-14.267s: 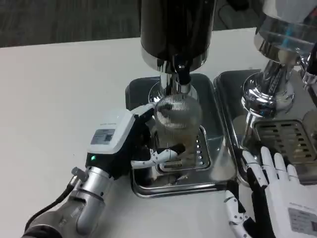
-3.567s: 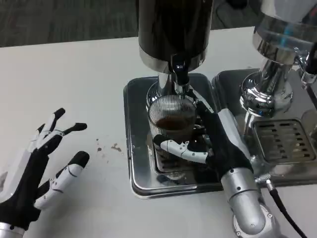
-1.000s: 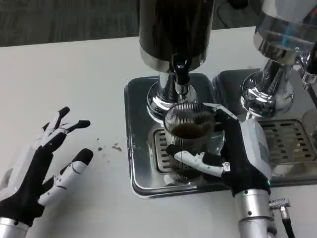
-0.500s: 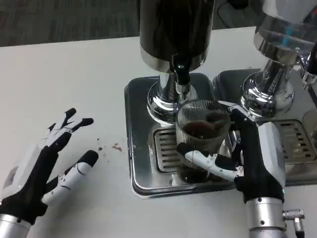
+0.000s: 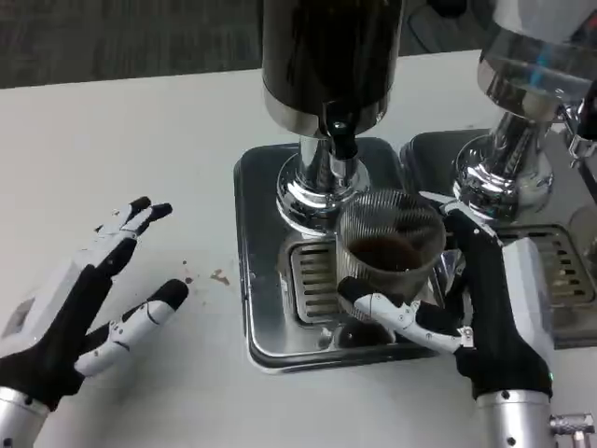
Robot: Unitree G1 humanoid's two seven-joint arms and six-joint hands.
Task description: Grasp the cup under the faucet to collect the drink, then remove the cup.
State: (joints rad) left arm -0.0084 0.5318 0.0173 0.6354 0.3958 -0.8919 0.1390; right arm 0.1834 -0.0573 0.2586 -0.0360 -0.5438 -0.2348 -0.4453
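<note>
I've got the right hand point(image 5: 476, 313) wrapped round the ribbed glass cup point(image 5: 387, 252), thumb across the front low down, other fingers point(image 5: 464, 224) curling behind the far side, so the thumb sits below the liquid line and the rim stays free. Cup's upright w/ dark drink point(image 5: 384, 250) in it, maybe half full, and it sits off to the right of the faucet point(image 5: 340, 142), not under the spout, over the right part of the drip tray point(image 5: 266, 243) near its grille point(image 5: 313, 280). I read that as collect step done, removal under way; holding it level makes sense since a tilt would slop drink over the rim. Left hand point(image 5: 75, 308) hovers above the white table point(image 5: 140, 131) well apart from the tray, fingers spread, holding nothing, prob. just parked out of the way. A few brown specks point(image 5: 210, 276) on the table betw. left hand and tray, likely drips. Hard to tell: whether the cup base is touching the tray or lifted, bc the thumb and the glass itself cover it. Dispenser body point(image 5: 331, 56) is cut off at the top edge; second machine point(image 5: 527, 93) at right is cropped too, and its own tray point(image 5: 560, 271) is partly behind my right hand. Can't see any lever or tap handle clearly.
</note>
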